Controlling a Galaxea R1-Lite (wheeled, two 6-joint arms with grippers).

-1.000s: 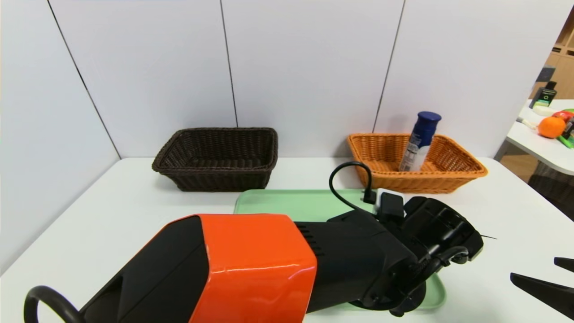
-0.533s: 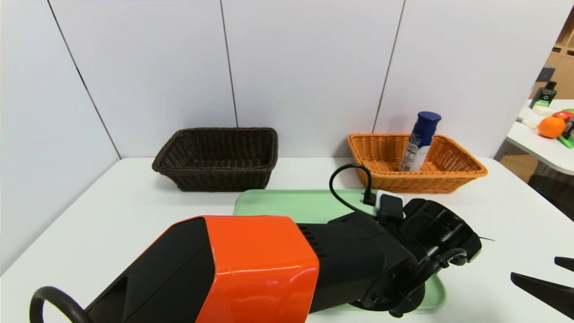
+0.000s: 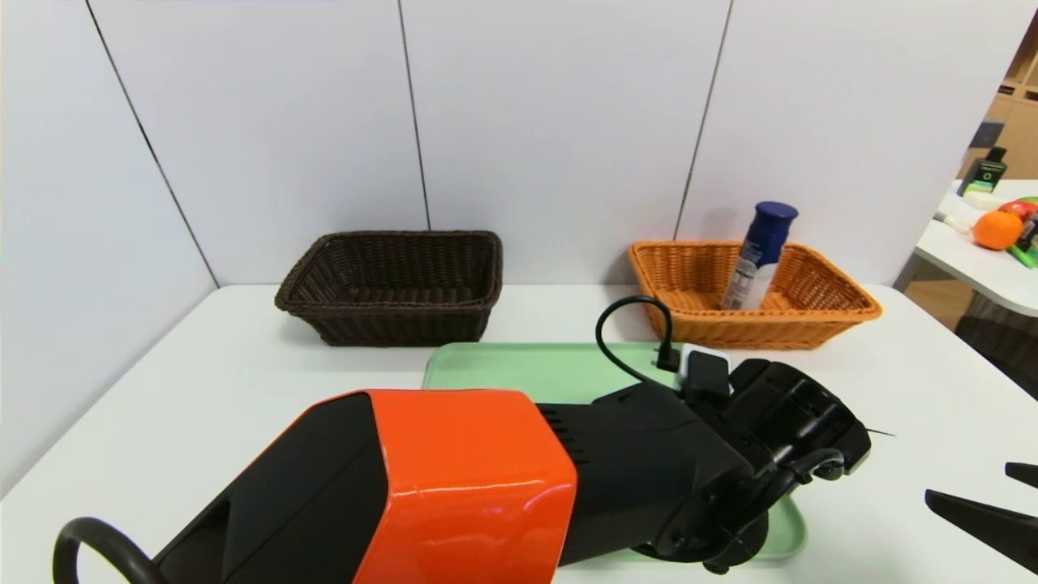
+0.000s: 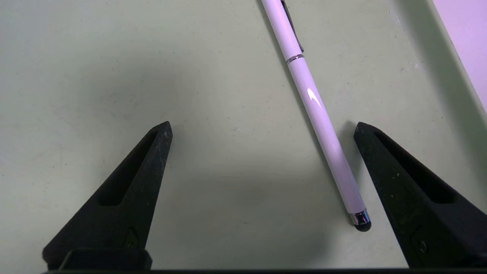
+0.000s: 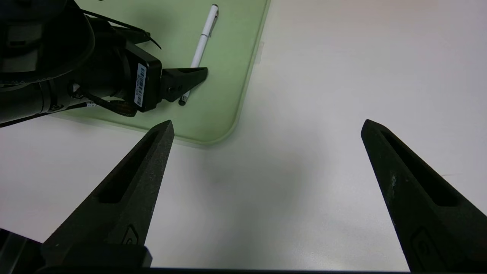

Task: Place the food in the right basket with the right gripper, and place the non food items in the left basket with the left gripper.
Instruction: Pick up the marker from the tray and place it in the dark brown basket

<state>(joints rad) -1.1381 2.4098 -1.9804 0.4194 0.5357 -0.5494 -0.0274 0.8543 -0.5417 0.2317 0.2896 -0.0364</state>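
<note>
The dark left basket [image 3: 393, 285] sits at the desk's [image 3: 203, 381] back. My left pincer [image 4: 262, 129] is wide over the green tray [image 4: 114, 76], around the thin white pen [image 4: 315, 110]. The blue-topped can [image 3: 758, 255] stands in the orange right basket [image 3: 811, 312]. My right pincer [image 5: 266, 127] waits wide near the desk's right edge.

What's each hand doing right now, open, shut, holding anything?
Left hand: open, low over the green tray, pen between its fingers, not gripped.
Right hand: open, empty, over the white table.
</note>
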